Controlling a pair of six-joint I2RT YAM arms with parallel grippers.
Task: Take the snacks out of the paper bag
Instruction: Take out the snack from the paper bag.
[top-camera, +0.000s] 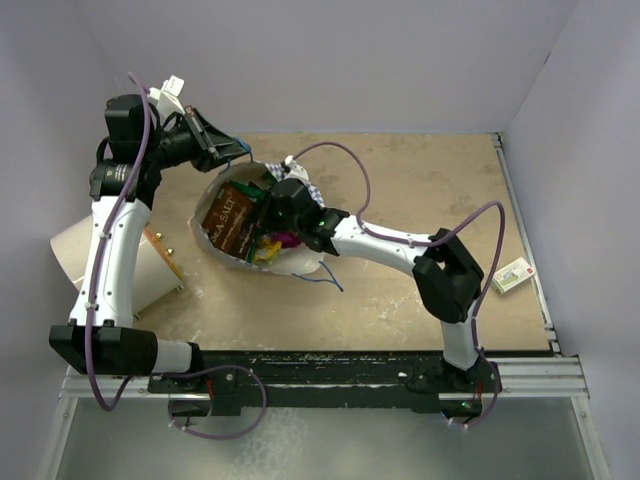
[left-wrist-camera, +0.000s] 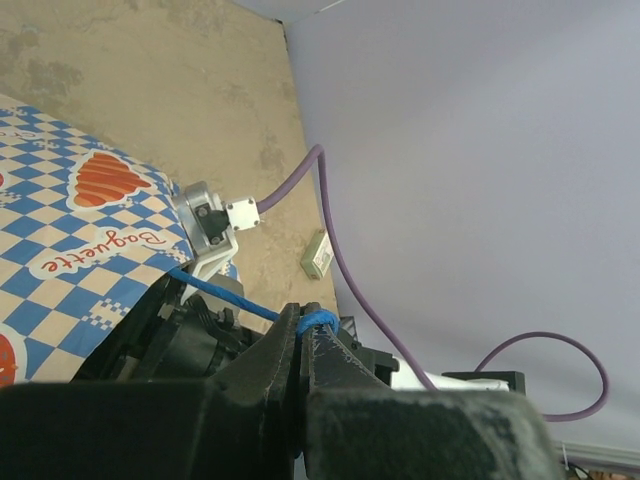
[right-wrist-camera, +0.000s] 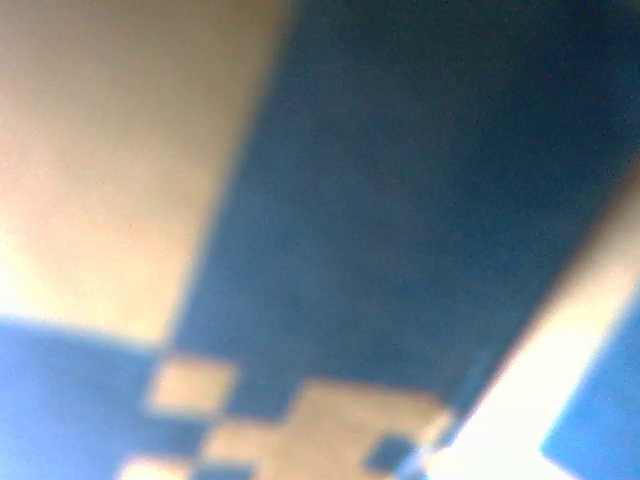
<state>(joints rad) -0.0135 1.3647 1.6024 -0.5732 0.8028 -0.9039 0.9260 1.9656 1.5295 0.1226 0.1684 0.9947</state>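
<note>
Right gripper (top-camera: 268, 218) sits deep in the paper bag (top-camera: 290, 263) among the snacks (top-camera: 268, 245), jaws closed; whether they caught a packet is hidden. Left gripper (left-wrist-camera: 304, 335) pinches the blue cord handle (left-wrist-camera: 318, 320), holding the mouth up. If the right jaws pinched paper, lifting could drag or tear the bag.
</note>
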